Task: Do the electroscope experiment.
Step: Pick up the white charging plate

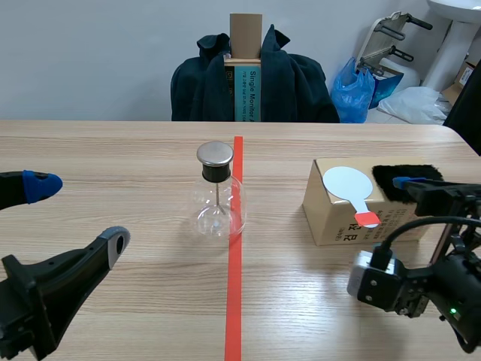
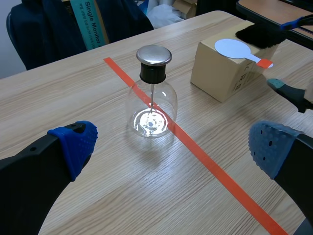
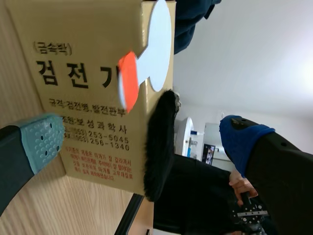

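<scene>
The electroscope (image 1: 218, 197) is a clear glass flask with a metal cap (image 1: 215, 154) and a thin rod inside, standing just left of the red tape line. In the left wrist view the electroscope (image 2: 151, 105) stands ahead of my left gripper (image 2: 173, 147), which is open and empty. A white paddle with an orange-red handle (image 1: 348, 184) and a black fur piece (image 1: 406, 177) lie on a cardboard box (image 1: 331, 218). My right gripper (image 1: 402, 207) is open and turned sideways at the box's near right end, with the fur piece (image 3: 159, 147) ahead between its fingers, untouched.
Beyond the table's far edge stands a chair draped with a dark jacket (image 1: 252, 83), holding a teal box. Blue bags (image 1: 353, 90) and white items lie on the floor at the back right. The red tape line (image 1: 234, 286) runs down the table's middle.
</scene>
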`<action>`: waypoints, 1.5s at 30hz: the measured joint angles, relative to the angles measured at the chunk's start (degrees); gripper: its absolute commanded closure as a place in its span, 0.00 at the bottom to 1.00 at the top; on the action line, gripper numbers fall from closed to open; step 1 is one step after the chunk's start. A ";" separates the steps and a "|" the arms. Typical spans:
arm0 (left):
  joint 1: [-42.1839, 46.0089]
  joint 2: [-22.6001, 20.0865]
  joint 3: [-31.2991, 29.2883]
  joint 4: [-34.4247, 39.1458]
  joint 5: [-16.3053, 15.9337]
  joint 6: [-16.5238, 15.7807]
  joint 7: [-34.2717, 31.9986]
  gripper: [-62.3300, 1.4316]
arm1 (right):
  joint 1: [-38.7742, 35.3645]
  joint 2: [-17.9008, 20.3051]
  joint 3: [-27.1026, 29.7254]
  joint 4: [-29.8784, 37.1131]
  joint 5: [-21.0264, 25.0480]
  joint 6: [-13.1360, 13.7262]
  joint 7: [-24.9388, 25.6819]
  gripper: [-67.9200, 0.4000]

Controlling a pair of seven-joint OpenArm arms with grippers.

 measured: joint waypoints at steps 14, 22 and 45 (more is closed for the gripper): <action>0.00 0.00 0.00 0.00 0.00 0.00 -0.02 0.00 | 2.64 0.00 -8.74 0.17 0.15 0.00 -9.79 0.00; 0.00 0.00 0.00 0.00 0.00 0.00 -0.02 0.00 | 4.02 0.00 -8.85 0.20 0.15 -0.02 -10.08 0.00; 0.00 0.00 0.00 0.00 0.00 0.00 -0.02 0.00 | 4.00 0.00 -8.85 0.20 0.02 -0.02 -10.95 0.98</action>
